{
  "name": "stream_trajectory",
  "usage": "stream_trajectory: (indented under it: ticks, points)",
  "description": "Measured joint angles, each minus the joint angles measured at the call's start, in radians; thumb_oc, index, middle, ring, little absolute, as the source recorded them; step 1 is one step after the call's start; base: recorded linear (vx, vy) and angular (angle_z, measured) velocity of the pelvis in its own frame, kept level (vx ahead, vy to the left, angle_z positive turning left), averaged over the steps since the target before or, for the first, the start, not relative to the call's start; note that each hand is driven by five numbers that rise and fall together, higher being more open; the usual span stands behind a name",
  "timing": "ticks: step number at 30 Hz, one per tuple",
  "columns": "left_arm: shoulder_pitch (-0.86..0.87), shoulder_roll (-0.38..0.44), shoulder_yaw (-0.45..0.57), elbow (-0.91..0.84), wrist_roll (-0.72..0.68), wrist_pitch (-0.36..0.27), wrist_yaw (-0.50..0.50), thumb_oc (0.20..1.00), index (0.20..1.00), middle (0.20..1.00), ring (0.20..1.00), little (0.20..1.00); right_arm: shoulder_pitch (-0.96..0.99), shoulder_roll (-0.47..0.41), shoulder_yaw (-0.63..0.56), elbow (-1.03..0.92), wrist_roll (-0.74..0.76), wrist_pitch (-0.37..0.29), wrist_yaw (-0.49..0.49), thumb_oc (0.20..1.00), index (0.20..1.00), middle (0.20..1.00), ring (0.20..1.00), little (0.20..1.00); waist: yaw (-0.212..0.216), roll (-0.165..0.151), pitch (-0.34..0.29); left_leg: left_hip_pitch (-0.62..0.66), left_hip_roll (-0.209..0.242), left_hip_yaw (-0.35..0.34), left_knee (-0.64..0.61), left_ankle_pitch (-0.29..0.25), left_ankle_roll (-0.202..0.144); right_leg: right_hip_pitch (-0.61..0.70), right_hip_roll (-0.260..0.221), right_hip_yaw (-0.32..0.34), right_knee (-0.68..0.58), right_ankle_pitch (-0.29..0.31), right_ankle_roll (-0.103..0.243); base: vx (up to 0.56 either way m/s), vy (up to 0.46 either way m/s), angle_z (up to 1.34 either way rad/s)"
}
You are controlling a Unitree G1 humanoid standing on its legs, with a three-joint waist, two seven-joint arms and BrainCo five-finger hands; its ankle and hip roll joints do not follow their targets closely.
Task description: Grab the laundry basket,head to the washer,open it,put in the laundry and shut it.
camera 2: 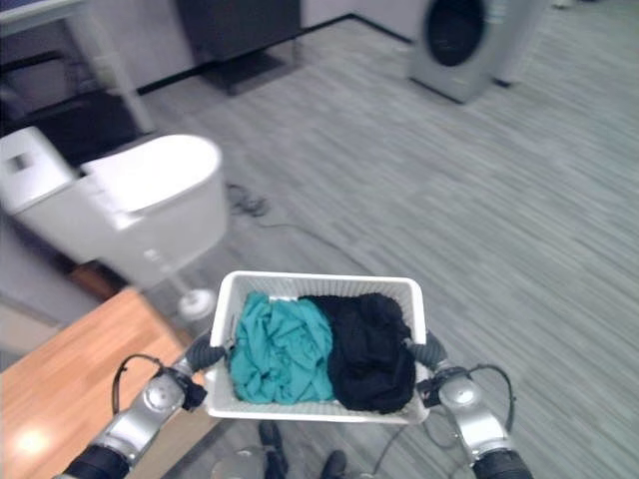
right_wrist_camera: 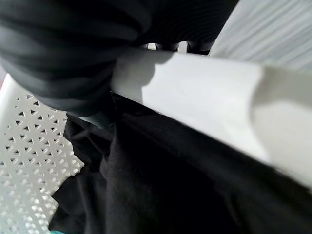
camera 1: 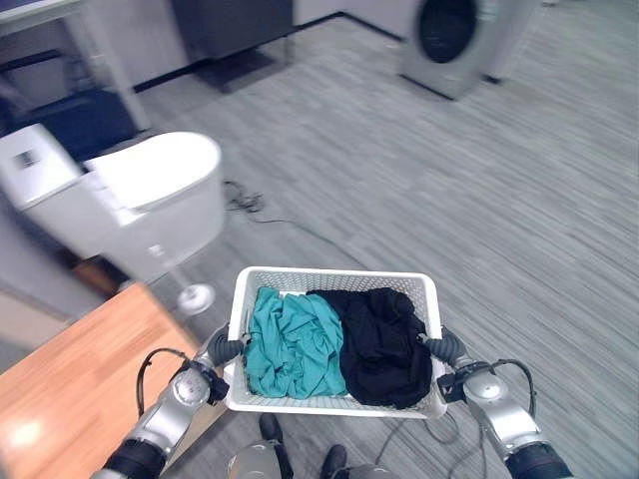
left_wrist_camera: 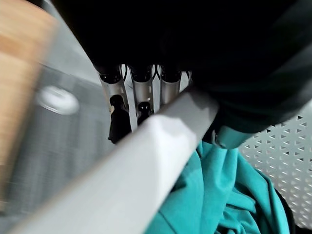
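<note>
I have the white laundry basket [camera 1: 334, 281] up off the floor, carried in front of me, with a teal garment [camera 1: 292, 341] lying toward my left hand's side and a black garment [camera 1: 379, 344] toward my right hand's side, both well down inside the perforated walls.

My left hand [camera 1: 226, 348] sits at the basket's left rim: in its wrist view the silver fingers [left_wrist_camera: 138, 88] hook under and round the white rim bar, so that hand is closed on the rim, with the teal cloth just inside of the fingers.

My right hand [camera 1: 445, 346] is at the opposite rim. Its wrist view shows the dark cover lying over the rim bar and only a hint of silver beyond it, so I judge it wrapped on the rim too, the black cloth just below it.

The step in hand is walking to the washer [camera 1: 459, 40], which stands well ahead and to my right across the grey plank floor [camera 1: 479, 200]. To do it well I'd keep both wrists level so the load doesn't slide, hold the rim pressure even, and turn my body rather than swing the basket. A wooden table [camera 1: 70, 379] lies just beside my left arm, and a white tub-like unit [camera 1: 150, 200] stands ahead on the left; I'd steer right of both.
</note>
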Motion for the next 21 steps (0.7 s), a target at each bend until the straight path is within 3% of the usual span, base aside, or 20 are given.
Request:
stream_trajectory:
  ticks: [3,5,6,7,8,9,11,12,13,14,15,16,19,21]
  points:
    - [-0.001,-0.022,-0.003,-0.001,0.001,-0.004,-0.001,0.2,0.2,0.2,0.2,0.2,0.003,-0.038,-0.001,-0.006,0.001,-0.001,0.012,0.2,0.2,0.2,0.2,0.2,-0.049,0.016,0.007,0.039,0.014,-0.008,-0.046,0.03,-0.029,0.043,0.037,-0.003,-0.068,0.019,0.003,-0.12,-0.237,-0.25]
    - [-0.004,-0.024,-0.002,-0.001,0.0,-0.003,-0.001,0.2,0.2,0.2,0.2,0.2,-0.001,-0.042,0.0,-0.012,0.001,-0.001,0.012,0.2,0.2,0.2,0.2,0.2,-0.046,0.02,0.011,0.05,0.028,-0.046,-0.05,0.049,-0.039,0.066,0.07,0.027,-0.111,0.041,-0.023,-0.09,-0.191,-0.43]
    - [-0.01,-0.025,-0.002,0.0,0.0,-0.004,0.0,0.2,0.2,0.2,0.2,0.2,-0.012,-0.047,0.0,-0.015,0.003,-0.001,0.011,0.2,0.2,0.2,0.2,0.2,-0.03,0.022,0.028,0.032,0.038,-0.139,-0.01,0.045,-0.045,0.078,0.077,0.05,-0.116,0.05,-0.035,-0.06,-0.165,-0.46]
    - [-0.014,-0.025,-0.002,0.0,-0.001,-0.005,0.0,0.2,0.2,0.2,0.2,0.2,-0.016,-0.054,0.001,-0.021,0.004,-0.001,0.011,0.2,0.2,0.2,0.2,0.2,-0.024,0.023,0.038,0.01,0.025,-0.24,0.006,0.024,-0.072,0.078,0.079,0.07,-0.116,0.051,-0.038,-0.03,-0.131,-0.41]
    - [-0.019,-0.025,-0.001,0.001,-0.001,-0.007,0.001,0.2,0.2,0.2,0.2,0.2,-0.027,-0.058,0.001,-0.023,0.006,-0.001,0.011,0.2,0.2,0.2,0.2,0.2,-0.007,0.019,0.052,0.003,0.009,-0.347,-0.008,0.004,-0.122,0.078,0.079,0.087,-0.117,0.055,-0.044,-0.07,-0.065,-0.42]
    - [-0.026,-0.025,0.004,0.001,-0.006,-0.007,0.003,0.2,0.2,0.2,0.2,0.2,-0.057,-0.06,0.0,-0.024,0.02,-0.001,0.011,0.2,0.2,0.2,0.2,0.2,0.014,0.016,0.086,-0.015,-0.032,-0.503,-0.018,0.0,-0.143,0.086,0.079,0.112,-0.119,0.06,-0.052,-0.05,-0.03,-0.47]
    - [-0.029,-0.024,0.008,0.0,-0.009,-0.006,0.006,0.2,0.2,0.2,0.2,0.2,-0.074,-0.06,0.0,-0.023,0.022,-0.001,0.01,0.2,0.2,0.2,0.2,0.2,0.023,0.018,0.111,-0.027,-0.078,-0.587,-0.041,0.003,-0.141,0.105,0.079,0.115,-0.122,0.06,-0.047,0.01,-0.016,-0.2]
    - [-0.029,-0.025,0.009,0.0,-0.009,-0.006,0.01,0.2,0.2,0.2,0.2,0.2,-0.079,-0.057,-0.001,-0.015,0.029,-0.001,0.01,0.2,0.2,0.2,0.2,0.2,0.028,0.015,0.121,-0.032,-0.12,-0.639,-0.045,0.008,-0.133,0.115,0.078,0.121,-0.121,0.06,-0.012,0.1,-0.015,-0.21]
    - [-0.032,-0.053,0.024,0.004,-0.009,-0.004,0.011,0.2,0.2,0.2,0.2,0.2,-0.101,-0.073,-0.002,-0.01,0.04,-0.003,0.01,0.2,0.2,0.2,0.2,0.2,0.026,0.108,0.15,-0.024,-0.075,-0.687,-0.076,0.101,-0.051,0.086,0.126,0.129,-0.019,0.047,0.077,0.1,-0.017,-0.36]
    - [-0.037,-0.073,0.033,0.003,-0.009,-0.004,0.011,0.2,0.2,0.2,0.2,0.2,-0.101,-0.101,0.0,-0.03,0.043,-0.004,0.01,0.2,0.2,0.2,0.2,0.2,0.027,0.154,0.155,-0.023,-0.034,-0.69,-0.076,0.168,-0.003,0.072,0.115,0.107,0.031,-0.008,0.003,0.13,-0.028,-0.48]
    - [-0.045,-0.076,0.036,0.009,-0.009,-0.009,0.013,0.2,0.2,0.2,0.2,0.2,-0.107,-0.104,-0.001,-0.029,0.05,-0.006,0.009,0.2,0.2,0.2,0.2,0.2,0.033,0.152,0.154,-0.019,-0.036,-0.699,-0.061,0.136,-0.067,0.073,0.079,0.093,0.021,-0.03,-0.066,0.09,-0.043,-0.04]
    - [-0.077,-0.073,0.026,0.023,-0.009,0.002,0.015,0.2,0.2,0.2,0.2,0.2,-0.099,-0.094,-0.001,-0.019,0.063,-0.002,-0.007,0.2,0.2,0.2,0.2,0.2,0.012,0.143,0.156,-0.043,-0.042,-0.685,-0.038,0.131,-0.098,0.081,0.078,0.078,0.013,-0.01,-0.058,0.09,-0.048,0.05]
    - [-0.129,-0.057,0.019,0.024,-0.009,0.001,0.015,0.2,0.2,0.2,0.2,0.2,-0.095,-0.097,-0.003,-0.02,0.092,-0.002,-0.014,0.2,0.2,0.2,0.2,0.2,0.013,0.103,0.156,-0.054,-0.062,-0.666,-0.007,0.141,-0.104,0.078,0.079,0.073,0.001,-0.011,-0.06,0.08,-0.053,0.16]
    - [-0.143,-0.051,0.019,0.027,-0.009,0.001,0.016,0.2,0.2,0.2,0.2,0.2,-0.107,-0.097,-0.002,-0.022,0.108,-0.002,-0.016,0.2,0.2,0.2,0.2,0.2,0.018,0.086,0.16,-0.109,-0.073,-0.668,0.125,0.142,-0.11,0.094,0.067,0.078,-0.003,-0.009,-0.059,0.06,0.013,-0.05]
